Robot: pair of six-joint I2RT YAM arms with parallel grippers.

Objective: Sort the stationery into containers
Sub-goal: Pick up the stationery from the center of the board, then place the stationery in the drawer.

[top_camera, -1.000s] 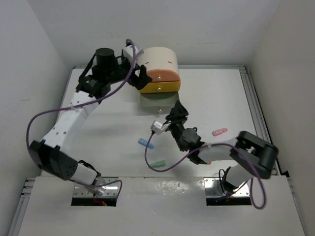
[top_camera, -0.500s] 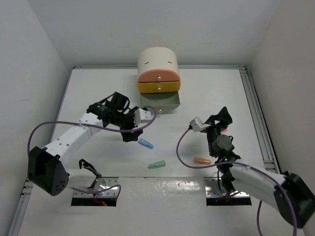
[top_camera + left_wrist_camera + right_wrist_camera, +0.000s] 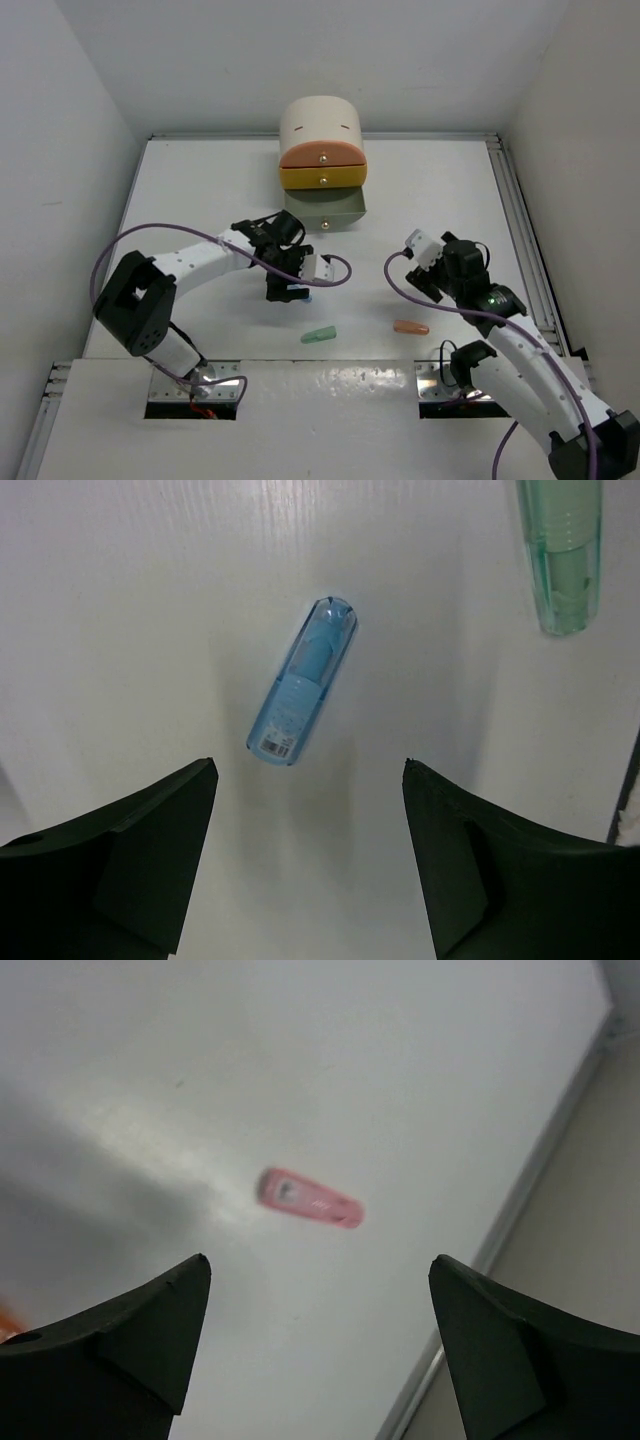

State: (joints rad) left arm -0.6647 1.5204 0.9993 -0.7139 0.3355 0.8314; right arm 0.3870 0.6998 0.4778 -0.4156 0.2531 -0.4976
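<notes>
Two wrist views showed capsules the overhead view hid or barely showed. A blue capsule [image 3: 302,682] lay on the bench [image 3: 120,600] just ahead of the left pincer [image 3: 308,770], which was spread wide. A pink capsule [image 3: 310,1198] lay ahead of the right pincer [image 3: 318,1260], also wide. Only the overhead view showed the cabinet [image 3: 320,125].

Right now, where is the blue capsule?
The blue capsule lies on the table left of centre, just beyond the open left claw in the left wrist view; the green capsule lies nearby.

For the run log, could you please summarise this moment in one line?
left gripper open above blue translucent capsule | right gripper open above pink capsule
</notes>
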